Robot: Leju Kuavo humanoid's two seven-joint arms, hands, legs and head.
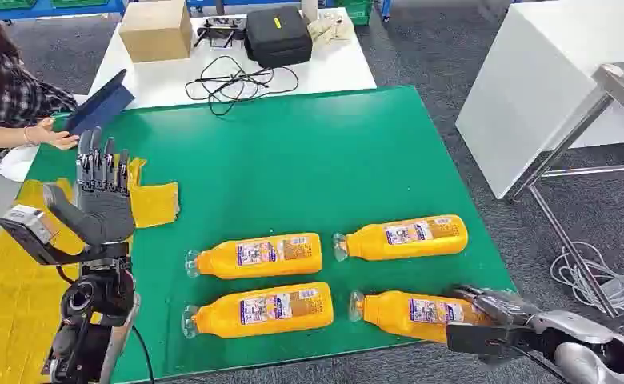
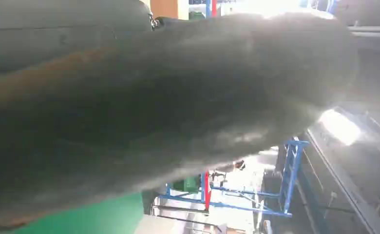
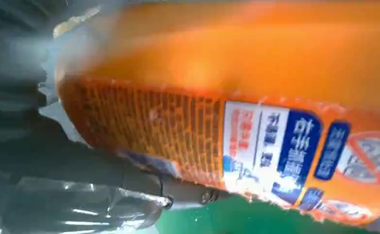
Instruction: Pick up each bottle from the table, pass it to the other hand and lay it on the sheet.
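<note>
4 orange bottles lie on the green table (image 1: 309, 152). The right hand (image 1: 493, 308) is at the near-right bottle (image 1: 413, 314); the left hand (image 1: 101, 192) hovers spread above the yellow sheet (image 1: 13, 296).

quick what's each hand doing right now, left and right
Left hand: raised over the yellow sheet, fingers straight and apart, holding nothing.
Right hand: at the base of the near-right orange plastic bottle; whether it grips cannot be told.
</note>
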